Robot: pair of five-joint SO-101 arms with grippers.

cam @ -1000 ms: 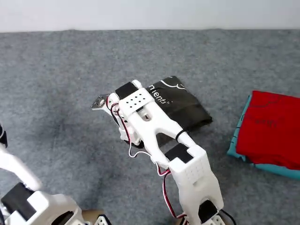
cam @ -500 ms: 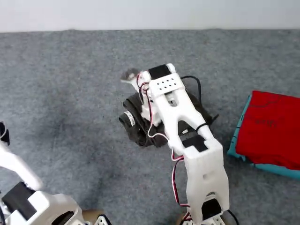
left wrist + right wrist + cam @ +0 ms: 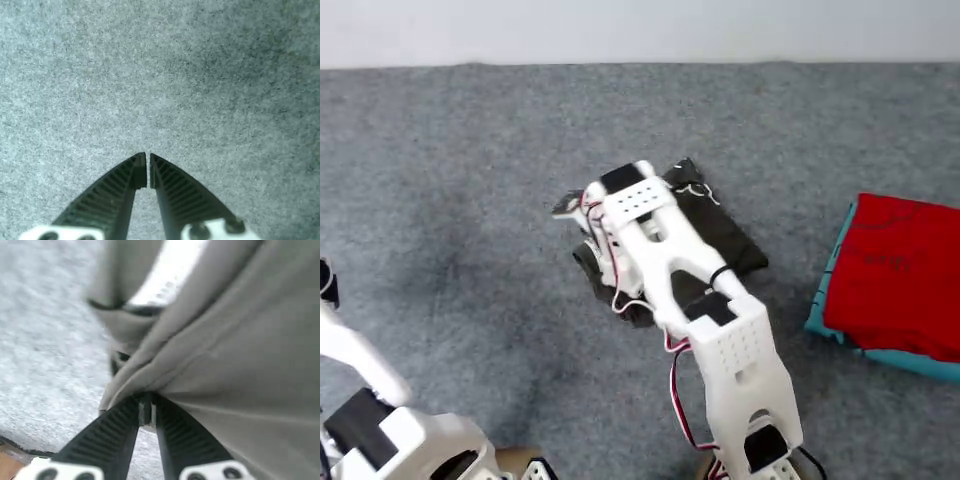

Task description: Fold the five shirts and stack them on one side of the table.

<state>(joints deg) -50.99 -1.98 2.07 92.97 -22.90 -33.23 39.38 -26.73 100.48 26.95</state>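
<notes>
A black shirt with white print lies crumpled mid-table, partly under my right arm. My right gripper hovers at the shirt's left edge. In the right wrist view that gripper is shut on a fold of the shirt's fabric, which drapes away from the fingertips. A folded red shirt rests on a teal shirt at the table's right side. My left gripper is shut and holds nothing, hanging over bare grey carpet.
The table is covered with grey carpet, bare on its left half and at the back. The left arm's white base sits at the front left corner. A pale wall runs behind the table's far edge.
My right arm swung up and back with the black shirt, then came down and left again. The shirt's left part has been dragged and bunched under the arm. The left arm stayed still.
</notes>
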